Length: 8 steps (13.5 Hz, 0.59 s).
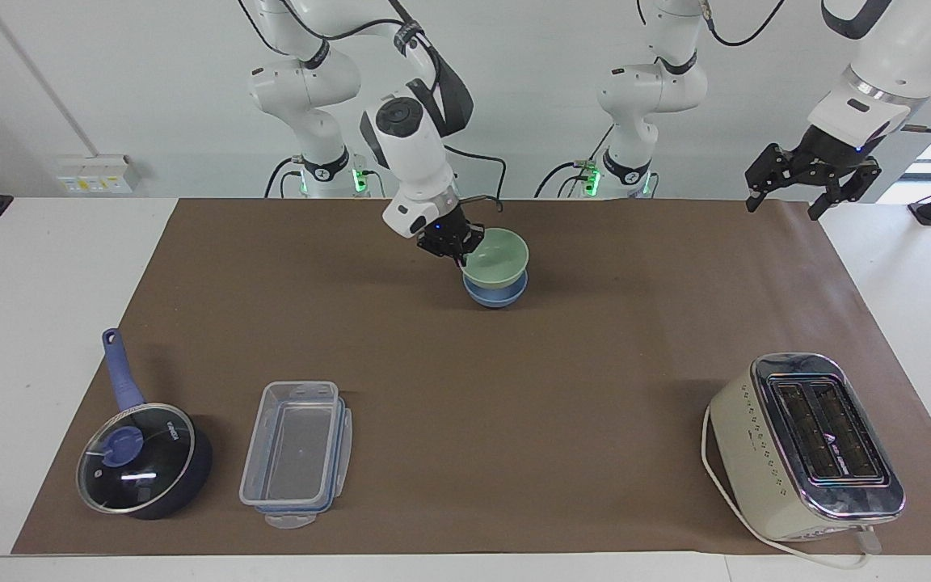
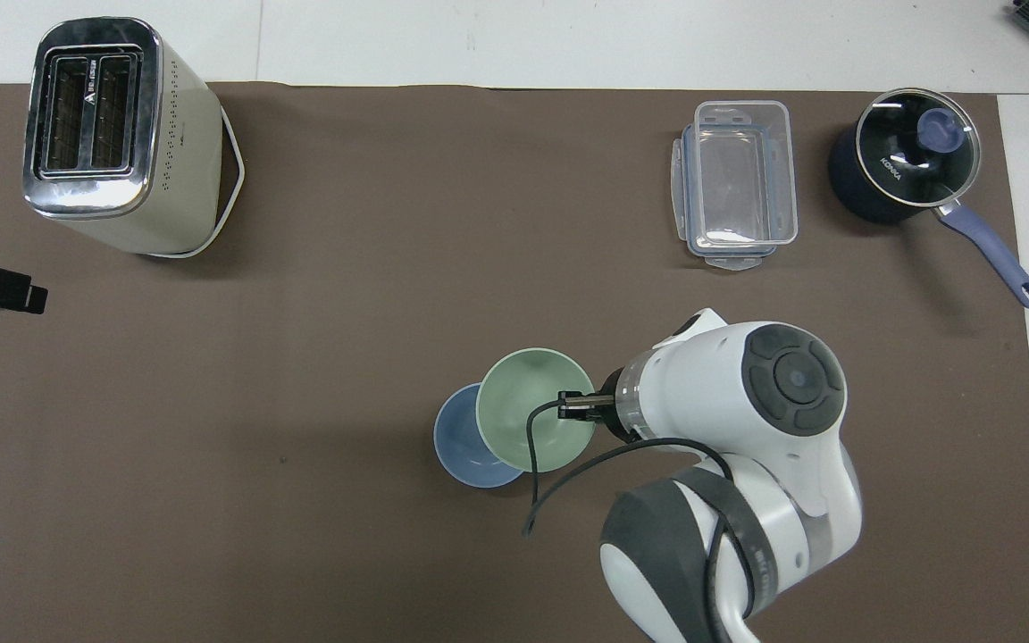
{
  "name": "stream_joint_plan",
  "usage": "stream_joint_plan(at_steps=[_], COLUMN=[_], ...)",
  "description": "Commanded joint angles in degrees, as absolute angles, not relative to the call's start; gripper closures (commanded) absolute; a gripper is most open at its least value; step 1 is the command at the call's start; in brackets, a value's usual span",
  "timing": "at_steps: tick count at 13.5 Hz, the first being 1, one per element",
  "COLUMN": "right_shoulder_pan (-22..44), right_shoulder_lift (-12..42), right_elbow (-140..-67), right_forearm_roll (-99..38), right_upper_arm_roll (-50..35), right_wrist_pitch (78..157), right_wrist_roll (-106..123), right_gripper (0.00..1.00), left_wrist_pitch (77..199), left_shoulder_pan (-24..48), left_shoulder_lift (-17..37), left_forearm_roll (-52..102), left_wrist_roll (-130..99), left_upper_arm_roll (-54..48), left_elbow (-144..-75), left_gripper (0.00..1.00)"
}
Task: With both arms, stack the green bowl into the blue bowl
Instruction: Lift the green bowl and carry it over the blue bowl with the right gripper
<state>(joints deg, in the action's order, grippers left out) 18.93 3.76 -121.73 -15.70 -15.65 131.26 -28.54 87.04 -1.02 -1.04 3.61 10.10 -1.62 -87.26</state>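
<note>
The pale green bowl [image 1: 499, 257] hangs tilted right over the blue bowl [image 1: 496, 298], which sits on the brown mat in the middle of the table, near the robots. My right gripper [image 1: 461, 250] is shut on the green bowl's rim at the side toward the right arm's end. In the overhead view the green bowl [image 2: 525, 407] covers about half of the blue bowl [image 2: 455, 444], with the right gripper [image 2: 573, 407] at its rim. Whether the two bowls touch I cannot tell. My left gripper [image 1: 810, 183] waits open in the air over the mat's corner at the left arm's end.
A cream toaster [image 1: 805, 444] stands far from the robots at the left arm's end. A clear plastic container [image 1: 296, 453] and a dark-blue lidded saucepan [image 1: 142, 459] lie far from the robots at the right arm's end.
</note>
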Motion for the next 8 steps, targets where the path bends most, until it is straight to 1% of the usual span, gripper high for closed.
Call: stream_joint_plan(at_steps=[1,8], right_shoulder_pan=[20.3,20.2], right_shoulder_lift=[5.2,3.9], right_elbow=[-122.0,-124.6], right_forearm_roll=[-17.0,-16.8], right_upper_arm_roll=[-15.6,-15.5], right_wrist_pitch=[133.2,132.9], right_wrist_roll=[-30.1,-29.4], right_gripper=[1.0,1.0], left_wrist_pitch=[85.6,85.6], left_shoulder_pan=[-1.4,-1.4], left_shoulder_lift=[-0.7,-0.8], left_forearm_roll=[2.4,2.4], left_wrist_roll=[10.5,10.5], left_upper_arm_roll=[-1.9,-1.9], left_elbow=[-85.9,-85.9], left_gripper=[0.0,0.0])
